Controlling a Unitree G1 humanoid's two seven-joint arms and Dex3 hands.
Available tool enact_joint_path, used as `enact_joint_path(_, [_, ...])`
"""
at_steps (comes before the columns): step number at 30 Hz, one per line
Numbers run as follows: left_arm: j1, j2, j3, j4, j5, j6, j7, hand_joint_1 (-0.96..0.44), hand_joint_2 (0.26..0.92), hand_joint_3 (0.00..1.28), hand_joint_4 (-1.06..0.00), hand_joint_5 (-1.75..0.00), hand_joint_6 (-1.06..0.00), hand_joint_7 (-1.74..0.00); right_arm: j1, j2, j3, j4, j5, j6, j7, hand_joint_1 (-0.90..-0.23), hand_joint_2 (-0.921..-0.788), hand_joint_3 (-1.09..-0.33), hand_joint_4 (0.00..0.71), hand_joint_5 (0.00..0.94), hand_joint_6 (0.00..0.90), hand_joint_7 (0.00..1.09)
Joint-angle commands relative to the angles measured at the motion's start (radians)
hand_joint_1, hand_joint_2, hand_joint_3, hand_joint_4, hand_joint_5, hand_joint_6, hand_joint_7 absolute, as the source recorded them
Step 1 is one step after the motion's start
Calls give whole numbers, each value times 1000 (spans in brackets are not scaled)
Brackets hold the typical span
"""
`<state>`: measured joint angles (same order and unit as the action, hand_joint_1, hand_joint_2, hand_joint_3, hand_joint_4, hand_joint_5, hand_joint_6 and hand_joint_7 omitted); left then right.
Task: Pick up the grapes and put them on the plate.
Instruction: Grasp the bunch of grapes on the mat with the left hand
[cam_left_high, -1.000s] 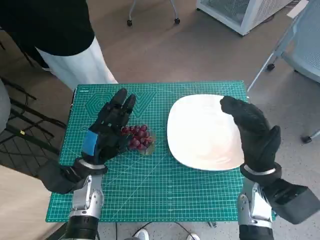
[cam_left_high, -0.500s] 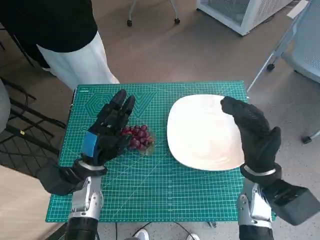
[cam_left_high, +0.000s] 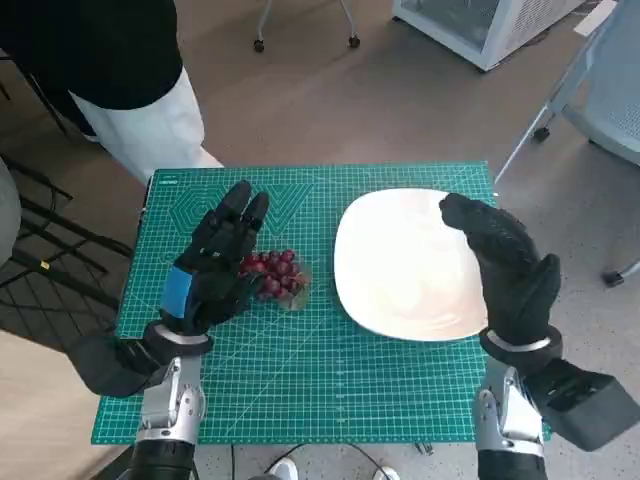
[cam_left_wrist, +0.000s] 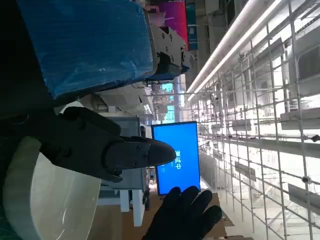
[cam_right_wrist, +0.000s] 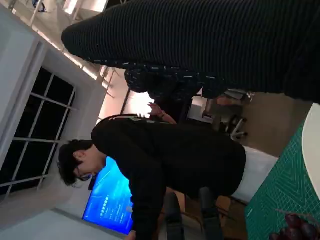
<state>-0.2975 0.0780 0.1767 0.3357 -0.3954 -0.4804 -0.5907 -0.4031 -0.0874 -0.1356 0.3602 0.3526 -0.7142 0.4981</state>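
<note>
**A:** Grey floor all round, small tabletop covered by a green cutting mat. Person in black top and white trousers stood at the far-left corner. Chair legs on castors at the far side and off to the right.

**B:** Where were the grapes?

**A:** Grapes lay on the mat, left of centre, just beside the white plate but apart from it. Nothing was on the plate.

**B:** Left hand?

**A:** Left hand was over the mat at the left edge of the bunch, fingers extended and spread, pointing away from the robot. It held nothing. Contact with the grapes: none. Left wrist view showed only the blue-taped back, black fingers, a slice of plate rim and the room beyond.

**B:** Right hand?

**A:** Right hand was above the plate's right edge, fingers out and loosely apart, empty. Right wrist view caught a few grapes at the mat's edge and the person behind.
</note>
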Motion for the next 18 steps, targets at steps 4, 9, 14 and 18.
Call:
enact_joint_path(4, [28, 112, -26, -75, 241, -30, 86, -589, 921, 246, -128, 0, -255, -1, 26, -7, -1, 3, 2, 14, 6, -668, -921, -719, 290, 1, 115, 263])
enact_joint_path(9, [87, 274, -68, -303, 723, 154, 216, -656, 896, 90, -28, 1, -108, 0, 22, -8, -3, 7, 1, 18, 3, -663, -921, -719, 290, 1, 115, 263])
enact_joint_path(14, [99, 301, -113, -426, 909, 374, 202, -557, 780, 17, -3, 1, -57, -7, 19, -5, -3, 7, 1, 21, 0, -660, -921, -719, 291, 1, 116, 264])
enact_joint_path(18, [89, 297, -143, -438, 971, 449, 203, -465, 724, 4, 0, 1, -87, -21, 17, -2, -2, 8, 2, 22, -1, -659, -921, -720, 291, 1, 116, 265])
